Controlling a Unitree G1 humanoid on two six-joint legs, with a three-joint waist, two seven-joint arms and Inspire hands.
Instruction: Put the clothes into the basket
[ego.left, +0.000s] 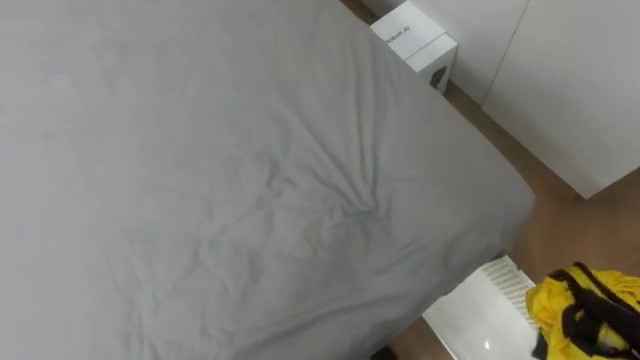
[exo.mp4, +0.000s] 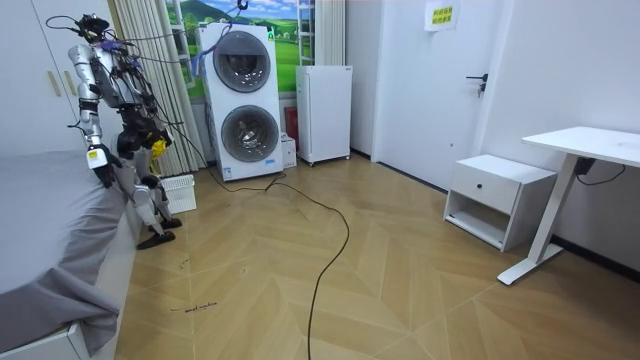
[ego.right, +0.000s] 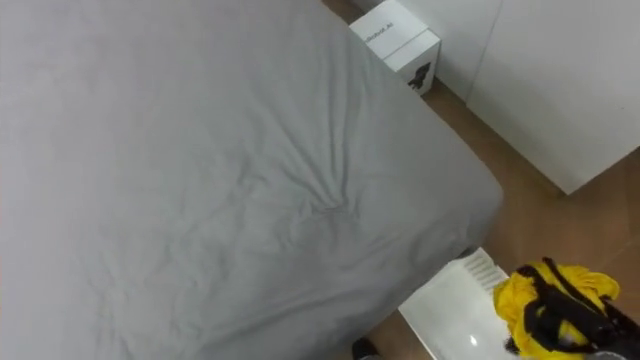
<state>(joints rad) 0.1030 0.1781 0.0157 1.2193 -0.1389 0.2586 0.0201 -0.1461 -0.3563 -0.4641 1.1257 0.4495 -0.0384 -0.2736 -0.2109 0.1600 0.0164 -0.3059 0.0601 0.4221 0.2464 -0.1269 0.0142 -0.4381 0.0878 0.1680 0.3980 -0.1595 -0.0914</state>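
Nearest you, at the lower right, the right hand (ego.left: 596, 326) has dark fingers curled into one yellow garment (ego.left: 552, 300). The garment is bunched in a lump, so you get no clear long axis or heading from it. It sits over the right end of one white basket (ego.left: 478, 318); you cannot tell whether they touch. Beyond lies one bed (ego.left: 200, 180) under a creased grey sheet, and past its far corner one white box (ego.left: 415, 42). In the room view the left hand (exo.mp4: 104, 172) hangs by the bed's edge, its state impossible to tell
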